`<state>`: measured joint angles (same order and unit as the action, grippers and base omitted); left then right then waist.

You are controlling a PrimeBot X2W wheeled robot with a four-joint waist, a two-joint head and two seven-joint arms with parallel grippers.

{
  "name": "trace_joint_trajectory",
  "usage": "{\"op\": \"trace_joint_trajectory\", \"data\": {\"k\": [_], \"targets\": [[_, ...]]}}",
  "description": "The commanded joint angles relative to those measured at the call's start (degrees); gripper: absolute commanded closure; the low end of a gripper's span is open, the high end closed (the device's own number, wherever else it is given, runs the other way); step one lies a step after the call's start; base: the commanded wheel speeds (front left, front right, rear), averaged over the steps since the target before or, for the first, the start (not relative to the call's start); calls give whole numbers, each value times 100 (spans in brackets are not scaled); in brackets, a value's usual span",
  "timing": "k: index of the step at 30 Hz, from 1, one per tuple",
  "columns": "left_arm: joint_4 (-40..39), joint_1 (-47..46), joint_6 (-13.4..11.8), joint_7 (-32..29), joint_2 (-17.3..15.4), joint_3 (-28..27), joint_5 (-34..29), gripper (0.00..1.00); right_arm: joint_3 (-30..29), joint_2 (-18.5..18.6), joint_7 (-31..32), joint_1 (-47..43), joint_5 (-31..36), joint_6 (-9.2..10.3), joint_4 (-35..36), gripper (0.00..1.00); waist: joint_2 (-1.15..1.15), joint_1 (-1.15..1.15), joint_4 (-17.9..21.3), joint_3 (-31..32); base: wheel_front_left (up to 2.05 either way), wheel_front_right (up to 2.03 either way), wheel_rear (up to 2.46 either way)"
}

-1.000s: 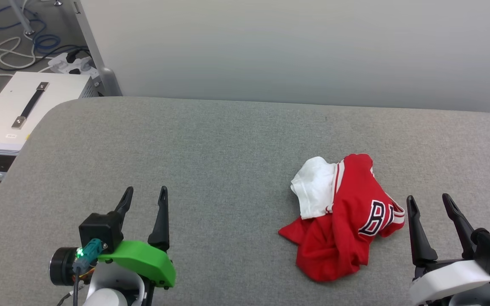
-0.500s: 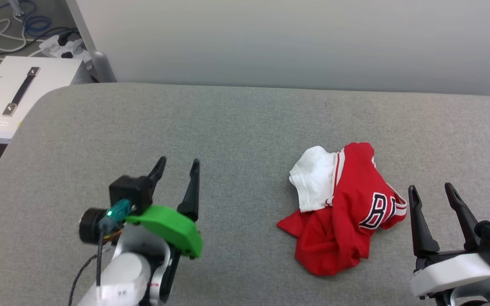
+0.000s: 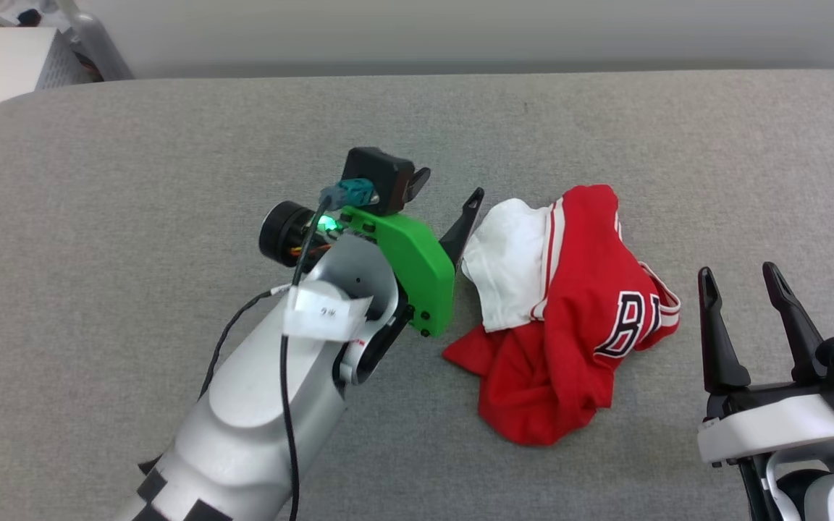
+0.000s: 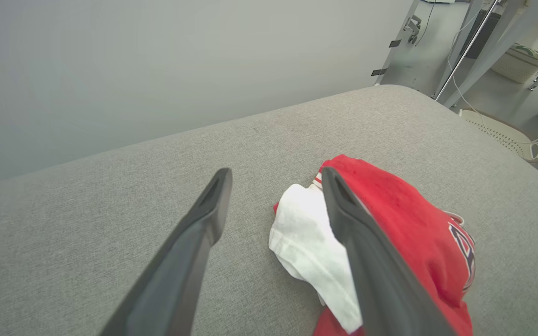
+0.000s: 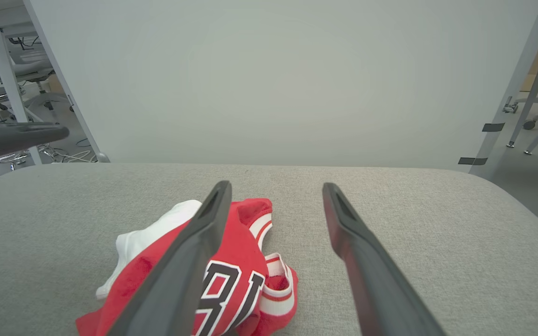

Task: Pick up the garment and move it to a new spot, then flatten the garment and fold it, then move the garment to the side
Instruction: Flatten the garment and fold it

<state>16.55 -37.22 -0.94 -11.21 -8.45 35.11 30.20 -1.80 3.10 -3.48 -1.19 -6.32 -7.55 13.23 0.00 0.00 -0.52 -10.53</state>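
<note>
Crumpled red garment [image 3: 569,311] on the grey tabletop [image 3: 135,181].
Head view: left gripper [image 3: 448,187], fingers wide apart, just beside the white sleeve [image 3: 507,268]; right gripper [image 3: 738,272] near, fingers wide too, holding nothing. Right wrist view: big black letters [image 5: 243,298].

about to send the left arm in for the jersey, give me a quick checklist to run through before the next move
1. Left gripper open: ok, jaws wide apart.
2. Fabric between its jaws: none yet; one finger is in the air near the white sleeve panel of the crumpled red soft-fabric jersey, not touching it.
3. Jersey free to lift: ok, nothing lies on it.
4. Right gripper out of the way: ok, open and apart from the jersey's striped hem.
5. Room for a new spot: ok, the grey fabric-covered table stretches to the robot's left of the heap.
</note>
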Motion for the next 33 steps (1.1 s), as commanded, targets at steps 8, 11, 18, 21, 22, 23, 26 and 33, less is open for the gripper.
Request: {"op": "trace_joint_trajectory", "data": {"k": [8,11,18,21,22,23,26,33], "targets": [[1250,-1031,489,-906,230,372,122,0,48,10,-217,255,-113,6,-163,0,0,0,556,-596,0,0,0],[1755,-1304,609,-1195,255,520,133,0,75,8,-274,332,-138,6,-203,0,0,0,639,-731,0,0,0],[2707,-1642,759,-1531,281,908,55,0,118,3,-381,450,-169,6,-315,0,0,0,753,-953,0,0,0],[3089,-1686,791,-1742,262,1153,-36,0,127,1,-428,486,-195,6,-389,0,0,0,785,-993,0,0,0],[3186,-1670,801,-1830,270,1206,-12,0,133,0,-439,496,-203,6,-407,0,0,0,794,-996,0,0,0],[3283,-1641,814,-1958,289,1276,43,0,134,-1,-452,504,-212,6,-427,0,0,0,798,-997,0,0,0],[3464,-1585,835,-2342,320,1497,191,4,128,-3,-484,518,-243,6,-463,0,0,0,802,-994,0,0,0],[3329,-1644,841,-2382,231,1953,531,100,143,-8,-502,559,-274,6,-513,0,0,0,793,-967,0,0,0]]}}
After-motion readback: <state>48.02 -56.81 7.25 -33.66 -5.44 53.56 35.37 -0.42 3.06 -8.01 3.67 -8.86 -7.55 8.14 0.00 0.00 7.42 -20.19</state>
